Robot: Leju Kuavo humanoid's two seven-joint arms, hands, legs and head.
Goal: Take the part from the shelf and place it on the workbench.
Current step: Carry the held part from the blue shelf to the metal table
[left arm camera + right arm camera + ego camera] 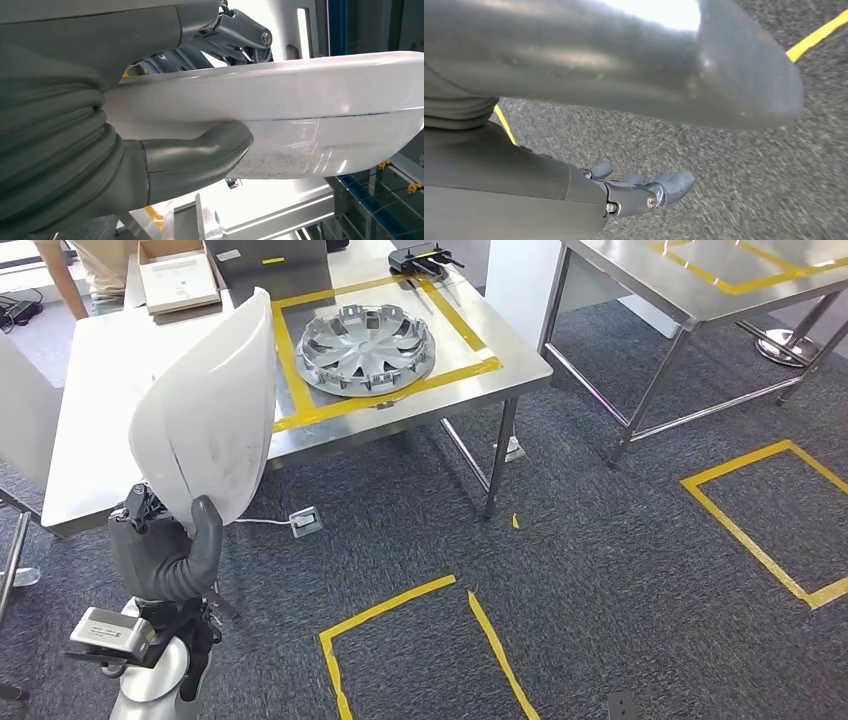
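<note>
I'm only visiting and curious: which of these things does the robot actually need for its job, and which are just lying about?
Part of the job:
white panel, held by the left hand
steel workbench

Just lying about:
silver hubcap
cardboard box
black device
second steel table

Hubcap (pixel 366 350) inside workbench (pixel 110 370) tape square

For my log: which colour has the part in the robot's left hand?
White part, slightly scuffed, gripped by the left hand; head view shows it best.
</note>
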